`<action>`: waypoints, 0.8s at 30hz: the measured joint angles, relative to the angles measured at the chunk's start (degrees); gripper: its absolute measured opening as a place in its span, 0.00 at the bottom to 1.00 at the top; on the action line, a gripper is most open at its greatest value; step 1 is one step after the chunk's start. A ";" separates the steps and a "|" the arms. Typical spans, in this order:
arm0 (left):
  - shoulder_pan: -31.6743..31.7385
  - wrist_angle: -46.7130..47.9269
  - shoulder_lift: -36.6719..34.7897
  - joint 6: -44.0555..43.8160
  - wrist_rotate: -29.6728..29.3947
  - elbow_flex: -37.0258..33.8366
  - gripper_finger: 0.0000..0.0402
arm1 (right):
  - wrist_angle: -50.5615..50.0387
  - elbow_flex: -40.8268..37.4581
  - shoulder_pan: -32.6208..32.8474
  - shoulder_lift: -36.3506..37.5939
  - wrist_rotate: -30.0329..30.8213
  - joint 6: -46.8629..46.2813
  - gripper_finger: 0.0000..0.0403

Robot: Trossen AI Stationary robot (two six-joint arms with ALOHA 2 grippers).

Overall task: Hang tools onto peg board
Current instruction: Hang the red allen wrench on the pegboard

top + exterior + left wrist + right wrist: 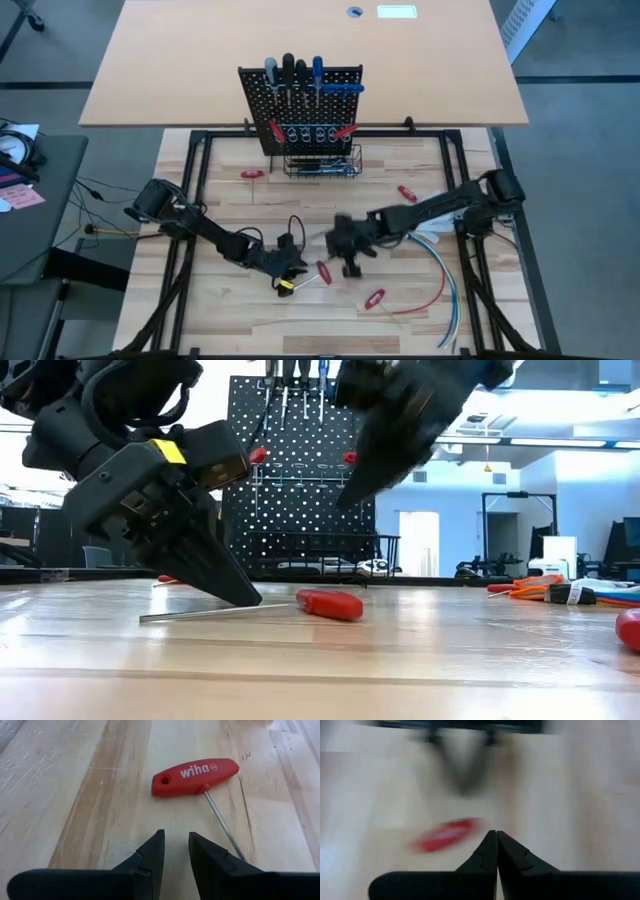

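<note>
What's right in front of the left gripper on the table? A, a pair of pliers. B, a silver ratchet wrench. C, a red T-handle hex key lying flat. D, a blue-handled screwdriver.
C: the left wrist view shows the red T-handle hex key lying flat on the wood just beyond the left gripper, whose fingers stand slightly apart, holding nothing.

T-handle hex key point(322, 272) on table point(220, 310) | left tool point(291, 276) beside | peg board point(300, 105) behind

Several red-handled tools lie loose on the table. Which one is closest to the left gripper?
The red T-handle key, lying flat just beside the left gripper. The other red tools lie farther off across the table.
</note>
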State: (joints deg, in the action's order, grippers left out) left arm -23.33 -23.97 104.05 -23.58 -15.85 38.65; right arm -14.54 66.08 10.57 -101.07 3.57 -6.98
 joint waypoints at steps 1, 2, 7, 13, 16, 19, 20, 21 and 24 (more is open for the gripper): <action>-0.21 0.04 0.00 0.17 -0.11 0.00 0.21 | 0.26 0.00 0.83 0.28 -3.35 -0.28 0.02; -0.38 -0.06 0.00 0.56 -0.21 0.00 0.21 | 0.80 0.02 1.84 0.28 -7.50 -0.56 0.02; -0.79 0.07 0.00 2.54 -0.29 -0.04 0.21 | 7.46 -0.17 6.54 -5.72 -23.32 -3.13 0.02; -0.98 0.55 0.02 0.26 -0.36 -0.04 0.21 | 10.54 -0.21 7.28 -12.40 -26.97 -3.16 0.02; -0.98 0.49 0.04 1.70 -0.32 -0.09 0.21 | 9.86 -0.26 5.10 -13.76 -24.26 -3.33 0.02; -0.99 0.60 0.04 2.68 -0.27 -0.09 0.21 | 10.61 -0.20 1.42 -13.45 -21.14 -5.48 0.02; -1.01 0.62 0.04 2.73 -0.25 -0.09 0.21 | 10.11 -0.17 -0.03 -12.92 -20.27 -6.36 0.02; -1.01 0.70 0.04 2.75 -0.22 -0.09 0.21 | 8.82 -0.23 -1.47 -12.26 -19.23 -6.60 0.02; -1.07 1.18 0.04 2.77 -0.20 -0.09 0.21 | 7.04 -0.24 -5.31 -10.17 -14.79 -7.08 0.02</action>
State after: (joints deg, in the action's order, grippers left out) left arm -24.40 -22.79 104.09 -20.82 -16.05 38.57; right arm -7.50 65.84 5.26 -111.24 -11.22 -14.06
